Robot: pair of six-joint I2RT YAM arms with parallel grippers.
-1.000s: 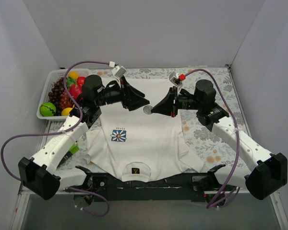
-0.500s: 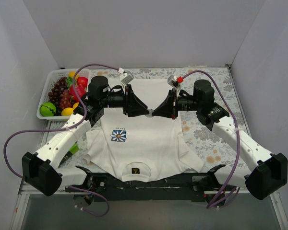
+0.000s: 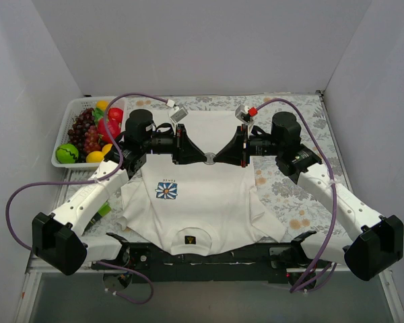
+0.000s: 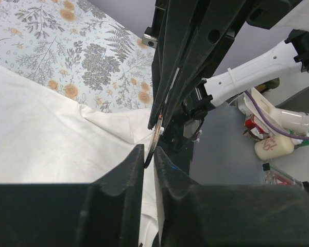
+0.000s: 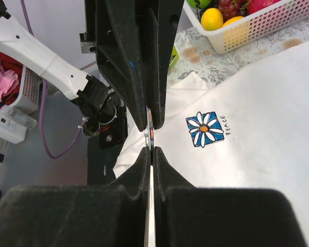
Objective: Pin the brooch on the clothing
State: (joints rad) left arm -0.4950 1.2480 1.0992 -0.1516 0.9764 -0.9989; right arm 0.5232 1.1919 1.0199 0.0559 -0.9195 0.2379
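1. while looking down from the top view, find the brooch [image 3: 209, 159] caught between the tips of two grippers meeting head-on, over the hem half of the clothing [image 3: 202, 202], about mid-width; shows there as a small pale disc.
2. mark right gripper [image 3: 219, 159] as clamped fully shut on the brooch; in right wrist view see the badge edge-on, a thin sliver squeezed between both jaws.
3. mark left gripper [image 3: 199, 157] as nearly closed, with only a narrow slit between jaws; in left wrist view see the brooch rim reaching into that slit; cannot tell about real contact there.
4. cannot tell either about contact between brooch and fabric underneath.
5. note the clothing spread flat on floral tablecloth [image 3: 289, 195], collar at near edge by arm bases, hem toward far wall, slight wrinkles by the sleeves.
6. note blue-and-white flower print [image 3: 165, 190] on chest, on left arm's side, well apart from brooch, with "peace" lettering beside it in right wrist view; black-gold label [image 3: 188, 238] at collar.
7. note white basket [image 3: 71, 165] of fruit [image 3: 84, 131] at far left of table, just beside left arm, off the shirt.
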